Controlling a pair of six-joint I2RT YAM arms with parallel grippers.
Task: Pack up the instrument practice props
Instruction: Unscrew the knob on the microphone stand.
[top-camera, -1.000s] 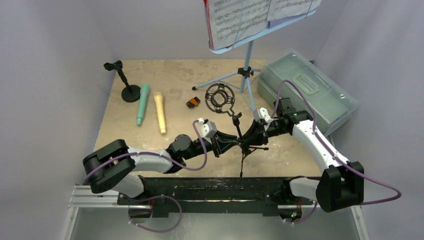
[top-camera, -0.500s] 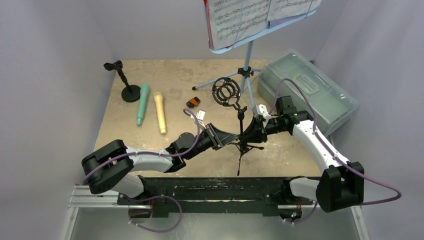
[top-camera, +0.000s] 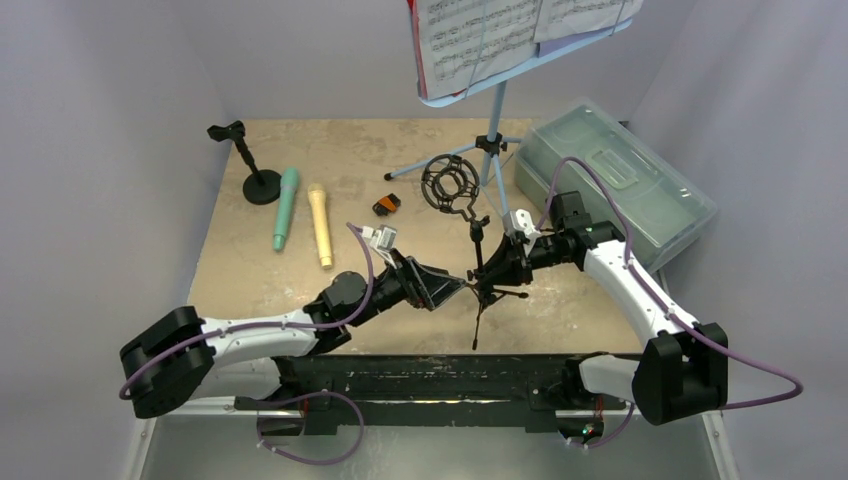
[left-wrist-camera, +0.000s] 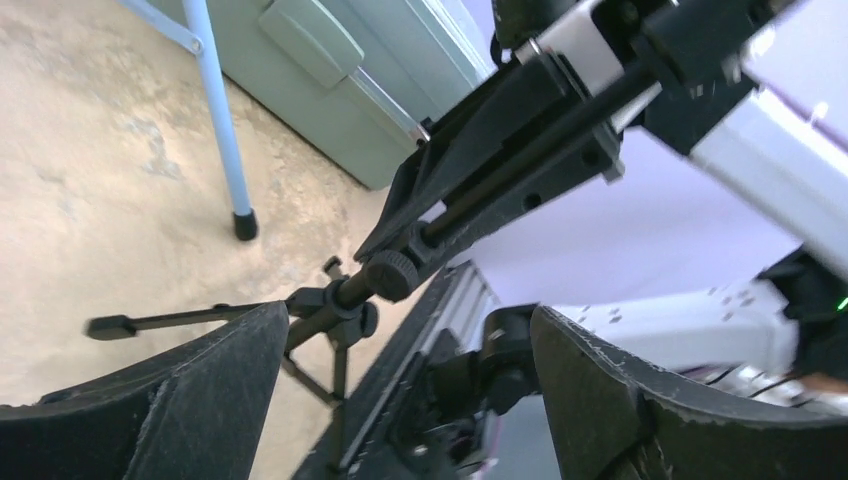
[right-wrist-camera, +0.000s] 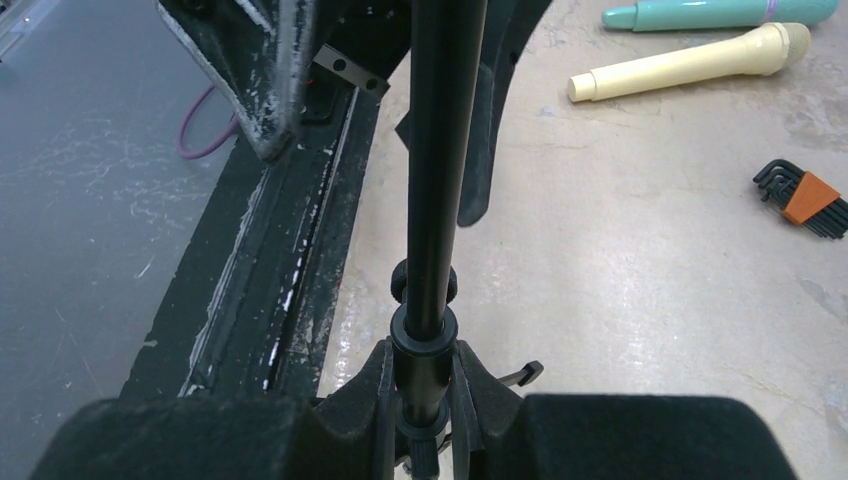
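box (top-camera: 620, 180) right of tripod (right-wrist-camera: 437, 200): lid shut, cloudy grey-green plastic | tripod pole thin, round, black: right gripper (right-wrist-camera: 424, 398) pinches it | left gripper (left-wrist-camera: 408, 318): jaws spread wide

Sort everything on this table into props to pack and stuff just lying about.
To pack: teal microphone, beige microphone, black tripod, round-base pole, blue music stand, music sheets.
Lying about: hex keys, grey-green plastic box.
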